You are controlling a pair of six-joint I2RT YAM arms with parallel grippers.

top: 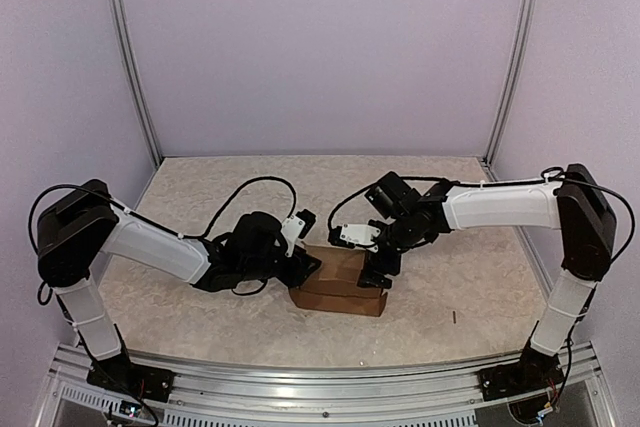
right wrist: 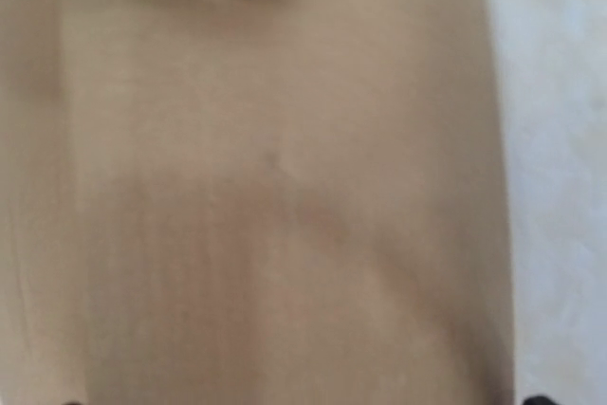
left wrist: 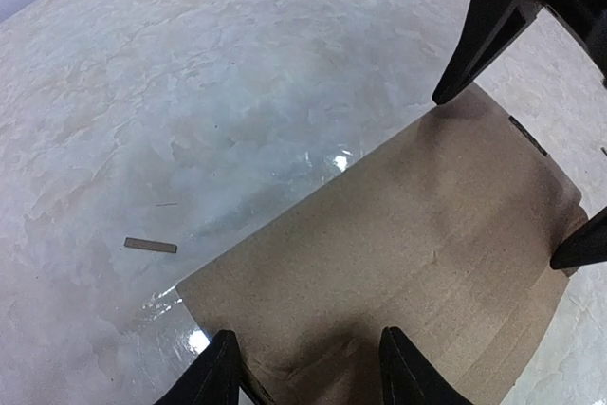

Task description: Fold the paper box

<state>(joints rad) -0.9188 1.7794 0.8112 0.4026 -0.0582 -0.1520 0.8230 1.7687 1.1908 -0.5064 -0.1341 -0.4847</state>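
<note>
light: we see soft, even brightness from above; shadows faint and short | glare: we note small white hotspots on the table [left wrist: 237, 92] at the box [left wrist: 427, 253] edge | focus: right wrist view fully blurred, washed tan | distortion: left wrist view bulges fisheye-like at edges

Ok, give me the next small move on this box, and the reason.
Probably close the right fingers gently on the paper box. They seem to stand wide apart on either side of the panel at its right end, while the left fingers sit open at the left end, and the box looks only part folded.
</note>
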